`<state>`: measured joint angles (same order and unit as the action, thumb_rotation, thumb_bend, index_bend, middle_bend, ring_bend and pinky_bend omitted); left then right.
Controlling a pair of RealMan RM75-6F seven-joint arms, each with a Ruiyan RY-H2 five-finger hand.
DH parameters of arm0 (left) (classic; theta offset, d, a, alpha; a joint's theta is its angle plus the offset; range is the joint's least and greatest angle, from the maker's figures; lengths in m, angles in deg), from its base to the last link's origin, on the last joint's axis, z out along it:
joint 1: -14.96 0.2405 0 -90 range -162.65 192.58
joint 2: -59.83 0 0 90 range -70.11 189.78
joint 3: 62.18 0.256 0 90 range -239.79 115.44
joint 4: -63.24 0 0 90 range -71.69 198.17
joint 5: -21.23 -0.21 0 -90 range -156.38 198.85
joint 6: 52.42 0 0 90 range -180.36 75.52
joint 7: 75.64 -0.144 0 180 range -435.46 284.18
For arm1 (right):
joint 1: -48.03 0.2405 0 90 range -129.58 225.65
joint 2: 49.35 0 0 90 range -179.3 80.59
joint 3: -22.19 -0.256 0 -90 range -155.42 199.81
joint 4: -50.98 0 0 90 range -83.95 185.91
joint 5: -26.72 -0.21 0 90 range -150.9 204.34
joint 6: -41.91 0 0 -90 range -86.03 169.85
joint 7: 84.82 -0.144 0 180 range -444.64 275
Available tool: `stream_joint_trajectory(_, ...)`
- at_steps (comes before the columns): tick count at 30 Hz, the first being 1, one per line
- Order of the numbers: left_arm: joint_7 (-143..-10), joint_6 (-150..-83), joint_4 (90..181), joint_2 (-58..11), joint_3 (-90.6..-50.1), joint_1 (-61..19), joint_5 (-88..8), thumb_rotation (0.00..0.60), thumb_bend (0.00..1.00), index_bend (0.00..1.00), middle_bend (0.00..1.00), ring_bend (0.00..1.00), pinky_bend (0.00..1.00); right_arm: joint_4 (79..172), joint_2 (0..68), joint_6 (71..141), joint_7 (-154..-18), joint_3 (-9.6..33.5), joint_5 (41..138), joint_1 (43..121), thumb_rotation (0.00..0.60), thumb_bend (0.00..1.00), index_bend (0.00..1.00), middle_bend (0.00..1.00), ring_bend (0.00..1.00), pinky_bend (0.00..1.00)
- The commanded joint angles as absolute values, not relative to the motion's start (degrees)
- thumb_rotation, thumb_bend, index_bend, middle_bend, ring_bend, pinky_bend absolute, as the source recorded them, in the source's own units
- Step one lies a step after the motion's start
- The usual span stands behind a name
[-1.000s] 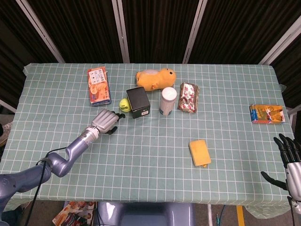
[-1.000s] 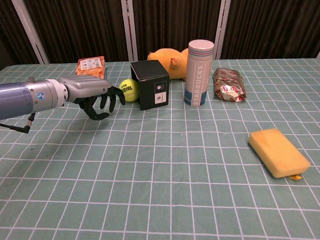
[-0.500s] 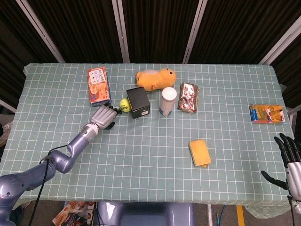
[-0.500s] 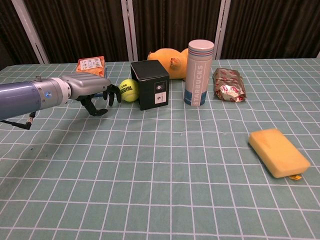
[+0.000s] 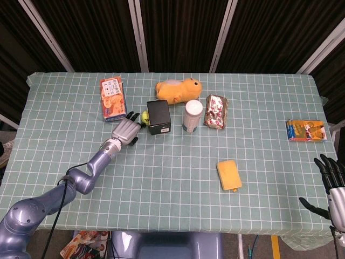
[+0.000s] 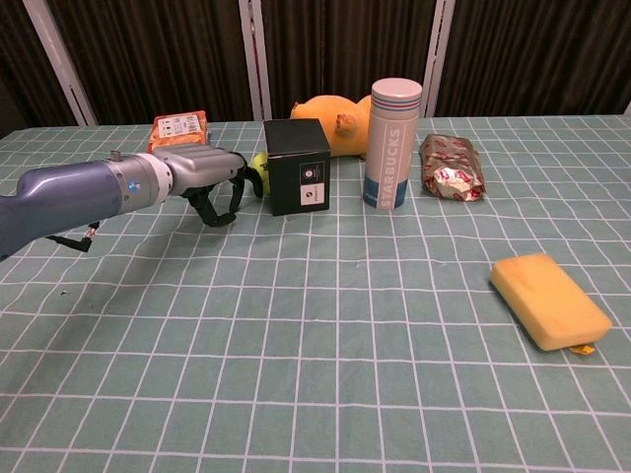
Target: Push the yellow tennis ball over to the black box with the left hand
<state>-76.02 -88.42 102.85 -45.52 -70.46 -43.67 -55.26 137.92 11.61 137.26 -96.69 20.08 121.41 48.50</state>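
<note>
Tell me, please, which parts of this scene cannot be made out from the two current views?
- Tennis ball: mostly hidden by the left hand in the chest view; contact with the black box cannot be confirmed.
- Right hand: cut off by the head view's lower right edge, absent from the chest view.
- Orange packet: print too small in the head view.
- Plush toy: partly hidden behind box and tumbler, chest view.

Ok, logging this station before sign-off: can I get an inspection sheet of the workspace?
Surface: green checked tablecloth.
Job's things: yellow tennis ball against the black box, mostly hidden by the left hand in the chest view.
Clutter: plush duck, Starbucks tumbler, foil packet, sponge, two snack packs.
Hands: left touching the ball; right hand off the table, fingers spread.
Cables: black cable along left arm.
Surroundings: dark curtains.
</note>
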Motion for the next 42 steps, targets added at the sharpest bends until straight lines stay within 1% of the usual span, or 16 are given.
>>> stream_joint_trajectory(1,-73.97,-90.43,101.88,-46.57,-69.98,-44.10,-57.21,0.600,0.42,0.21,0.07,0.00,0.00,137.88,11.53,137.19,-96.90,20.08,121.31,48.50,0.600,0.12,0.00,0.00,0.00,0.00)
stream_joint_trajectory(9,-70.35,-94.24,100.17,-47.50,-68.62,-43.88,-60.32,0.600,0.42,0.20,0.05,0.00,0.00,137.91,11.41,137.65,-97.13,20.36,122.02,48.37,0.600,0.11,0.00,0.00,0.00,0.00)
stream_joint_trajectory(15,-69.21,-95.06,102.84,-45.37,-67.58,-43.15,-61.43,0.600,0.42,0.15,0.04,0.00,0.00,137.91,11.35,137.61,-97.16,20.36,121.99,48.38,0.600,0.11,0.00,0.00,0.00,0.00)
stream_joint_trajectory(17,-69.53,-95.63,105.47,-43.51,-66.93,-42.38,-61.85,0.600,0.40,0.11,0.03,0.00,0.00,137.85,11.34,137.50,-97.24,20.36,121.91,48.41,0.600,0.11,0.00,0.00,0.00,0.00)
stream_joint_trajectory(18,-70.01,-95.04,108.09,-41.73,-66.27,-41.66,-61.74,0.600,0.38,0.07,0.02,0.00,0.00,137.85,11.31,137.48,-97.25,20.40,121.92,48.40,0.600,0.12,0.00,0.00,0.00,0.00)
stream_joint_trajectory(20,-72.78,-94.17,114.13,-37.60,-65.13,-39.82,-60.78,0.600,0.36,0.04,0.01,0.00,0.00,138.02,11.17,137.70,-97.25,20.53,122.11,48.25,0.600,0.12,0.00,0.00,0.00,0.00)
stream_joint_trajectory(21,-74.37,-95.34,117.33,-35.48,-64.47,-38.37,-60.62,0.600,0.35,0.02,0.01,0.00,0.00,138.11,11.11,137.95,-97.26,20.59,122.27,48.14,0.600,0.12,0.00,0.00,0.00,0.00)
stream_joint_trajectory(23,-77.15,-100.01,124.01,-31.31,-63.49,-34.92,-60.68,0.600,0.32,0.01,0.00,0.00,0.00,138.26,10.97,138.21,-97.28,20.75,122.47,47.95,0.600,0.11,0.00,0.00,0.00,0.00)
stream_joint_trajectory(26,-82.17,-109.74,136.03,-23.38,-61.84,-28.19,-60.82,0.600,0.26,0.00,0.00,0.00,0.00,138.51,10.69,137.81,-97.11,21.05,122.30,47.79,0.600,0.11,0.00,0.00,0.00,0.00)
stream_joint_trajectory(29,-88.42,-120.30,150.86,-13.28,-59.16,-20.22,-60.66,0.600,0.18,0.00,0.00,0.00,0.00,139.15,10.04,137.04,-97.72,21.79,122.77,47.83,0.600,0.11,0.00,0.00,0.00,0.00)
stream_joint_trajectory(31,-90.59,-128.24,159.29,-7.31,-57.09,-14.43,-61.39,0.600,0.15,0.00,0.00,0.00,0.00,139.34,9.87,136.99,-97.51,21.77,122.94,47.94,0.600,0.11,0.00,0.00,0.00,0.00)
stream_joint_trajectory(32,-90.90,-131.89,161.86,-5.58,-56.37,-11.91,-62.01,0.600,0.15,0.00,0.00,0.00,0.00,139.41,9.93,136.90,-97.23,21.69,122.86,48.00,0.600,0.12,0.00,0.00,0.00,0.00)
stream_joint_trajectory(35,-90.87,-143.63,165.28,-4.02,-54.39,-3.72,-65.09,0.600,0.13,0.00,0.00,0.00,0.00,139.77,10.14,135.93,-96.35,21.49,122.12,48.32,0.600,0.11,0.00,0.00,0.00,0.00)
stream_joint_trajectory(36,-91.36,-146.19,165.16,-4.39,-53.72,-1.56,-65.87,0.600,0.13,0.00,0.00,0.00,0.00,139.90,10.21,135.48,-95.97,21.38,121.67,48.44,0.600,0.12,0.00,0.00,0.00,0.00)
stream_joint_trajectory(39,-95.61,-151.01,165.00,-5.64,-51.89,4.22,-65.94,0.600,0.11,0.00,0.00,0.00,0.00,140.58,10.43,133.89,-95.09,21.00,120.30,48.97,0.600,0.12,0.00,0.00,0.00,0.00)
stream_joint_trajectory(42,-94.94,-154.71,165.63,-7.19,-52.11,8.03,-66.29,0.600,0.10,0.00,0.00,0.00,0.00,141.19,10.82,132.35,-93.75,20.64,119.31,49.65,0.600,0.12,0.00,0.00,0.00,0.00)
